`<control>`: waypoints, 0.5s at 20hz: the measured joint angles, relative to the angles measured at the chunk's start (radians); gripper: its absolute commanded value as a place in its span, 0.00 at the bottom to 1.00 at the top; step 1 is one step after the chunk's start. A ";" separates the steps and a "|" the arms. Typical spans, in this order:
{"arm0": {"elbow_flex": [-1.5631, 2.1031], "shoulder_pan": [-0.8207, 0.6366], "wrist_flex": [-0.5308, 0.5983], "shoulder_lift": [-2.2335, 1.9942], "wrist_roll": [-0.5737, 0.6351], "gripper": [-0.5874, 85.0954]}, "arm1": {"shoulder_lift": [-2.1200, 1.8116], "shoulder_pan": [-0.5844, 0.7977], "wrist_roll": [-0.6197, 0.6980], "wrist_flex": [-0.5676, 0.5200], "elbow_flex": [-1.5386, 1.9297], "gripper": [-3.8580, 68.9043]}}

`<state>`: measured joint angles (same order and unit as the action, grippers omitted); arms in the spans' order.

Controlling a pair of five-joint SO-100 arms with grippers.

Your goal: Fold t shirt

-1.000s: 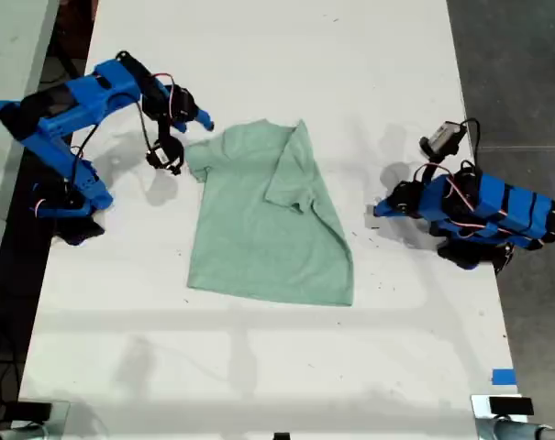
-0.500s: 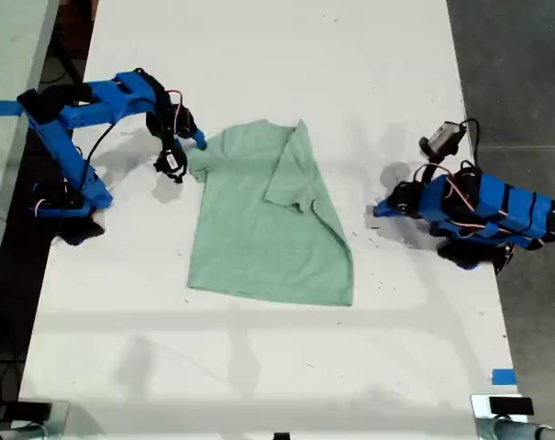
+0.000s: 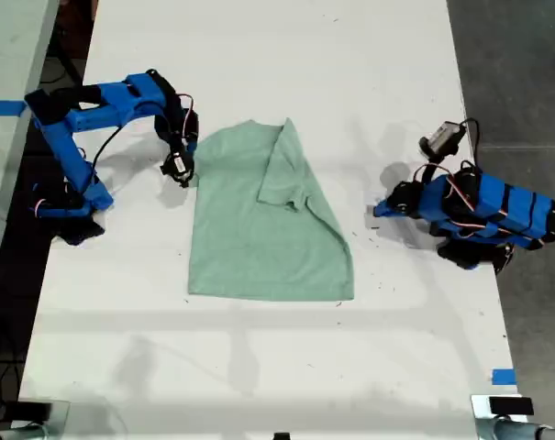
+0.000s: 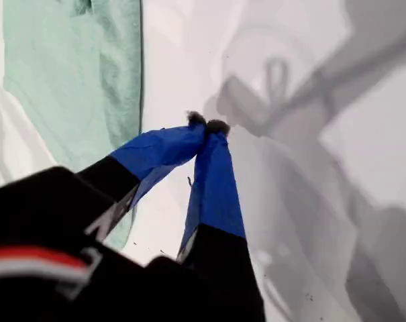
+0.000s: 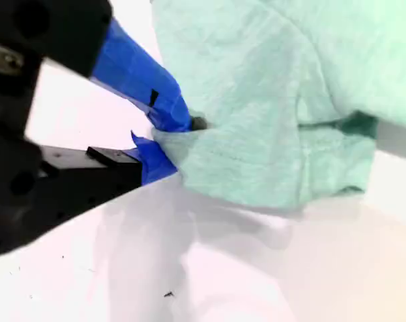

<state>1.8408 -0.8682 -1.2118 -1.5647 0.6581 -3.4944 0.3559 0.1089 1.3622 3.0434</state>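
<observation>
Exterior view: pale mint-green t shirt [image 3: 259, 234] lying flat near the middle of the white table [image 3: 259, 55], with one sleeve and side already folded over onto the body, forming a diagonal edge toward the exterior view's right. On the exterior view's left, blue arm bent over the table, its gripper, my second gripper [image 3: 187, 158], down at the shirt's upper corner on that side, touching the cloth edge. Second wrist view: my second gripper [image 5: 164, 137] with blue-taped jaws narrow, closed on a bunch of the t shirt [image 5: 283, 100] at the sleeve hem; cloth pinched between the two tips and slightly lifted and wrinkled there, pale table [image 5: 256, 268] beneath with a soft shadow. On the exterior view's right, other blue arm folded low on the table, well apart from the shirt, my first gripper [image 3: 380, 210] pointing toward the shirt but not touching it. First wrist view: my first gripper [image 4: 207, 123] with both blue jaws pressed together at the tips, nothing between them; strip of the t shirt [image 4: 75, 74] visible beyond, apart from the tips; grey shadows of the arm on the table [image 4: 364, 154]. Small piece of blue tape [image 3: 503, 377] on the table near the lower corner on the exterior view's right.
</observation>
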 measured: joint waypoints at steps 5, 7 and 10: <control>-0.451 0.163 -0.239 0.044 -0.114 0.01 | 0.000 0.000 0.000 0.000 0.000 0.06; -0.623 0.244 -0.244 0.138 -0.181 0.01 | 0.000 0.000 0.000 0.000 0.000 0.06; -0.785 0.368 -0.164 0.255 -0.225 0.23 | 0.000 0.000 0.000 0.000 0.000 0.06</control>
<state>1.0554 -0.5001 -1.3760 -1.3100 0.4326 -3.4944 0.3559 0.1089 1.3622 3.0434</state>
